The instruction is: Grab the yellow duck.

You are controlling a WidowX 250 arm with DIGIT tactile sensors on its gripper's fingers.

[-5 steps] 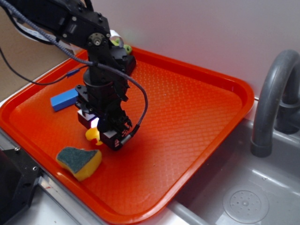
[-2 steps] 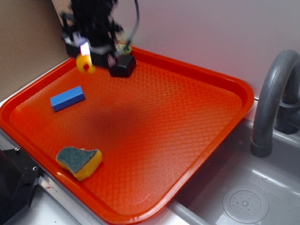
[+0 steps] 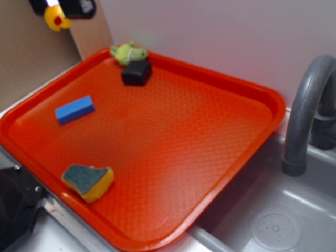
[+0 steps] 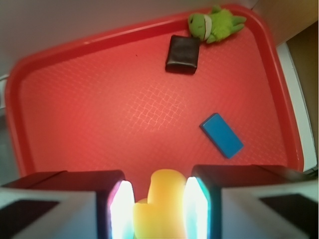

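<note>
One big orange tray [image 3: 220,121] sits well below with the sponge [image 3: 88,181], blue block [image 4: 222,135], black block [image 4: 183,53] and green plush toy [image 4: 215,23] on it, while the gripper [image 4: 159,209] is clamped snugly on the yellow duck [image 4: 158,205], high above the tray. Grab looks done; next is simply a steady hold.

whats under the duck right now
Nothing touches it: the yellow duck hangs clamped in the gripper, high above the orange tray. Bare tray shows beyond it; the patch directly below is hidden by the duck itself.
</note>
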